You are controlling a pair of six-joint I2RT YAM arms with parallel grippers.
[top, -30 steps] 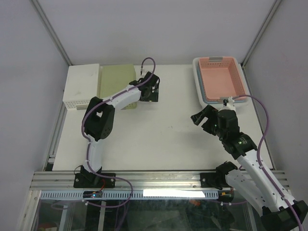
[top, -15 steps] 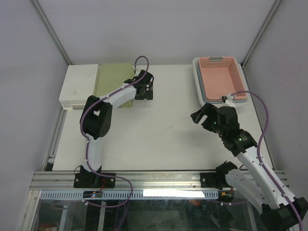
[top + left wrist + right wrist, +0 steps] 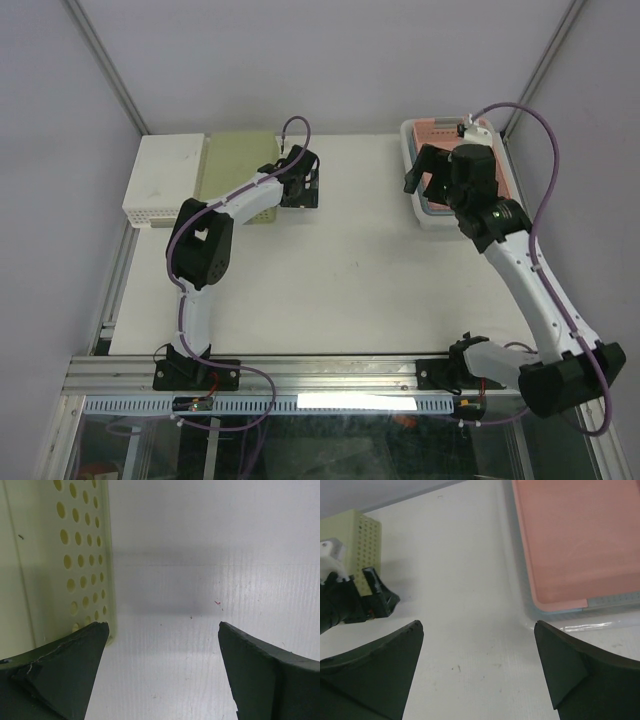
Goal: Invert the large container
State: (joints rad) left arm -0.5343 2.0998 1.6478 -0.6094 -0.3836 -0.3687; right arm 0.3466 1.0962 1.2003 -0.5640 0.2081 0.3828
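Observation:
A stack of upright nested containers stands at the back right: a pink one [image 3: 462, 150] inside a grey-blue one, inside a larger white one [image 3: 416, 210]. In the right wrist view the pink container [image 3: 575, 535] lies right of my fingers. My right gripper [image 3: 422, 170] is open and empty, hovering over the stack's left edge; its wrist view shows it [image 3: 478, 624] above bare table. My left gripper [image 3: 300, 185] is open and empty, next to the right side of an upside-down pale green perforated container [image 3: 238, 175], which shows at the left in its wrist view [image 3: 75, 555].
An upside-down white perforated container [image 3: 165, 178] sits left of the green one at the back left. The table's white surface [image 3: 350, 270] lies between the two arms. Grey walls enclose the back and sides. The green container [image 3: 355, 530] and my left gripper [image 3: 375, 600] show in the right wrist view.
My right arm has swung from the table's middle right up to the stack at the back right. My left gripper moved slightly back and left; the green and white containers shifted left.

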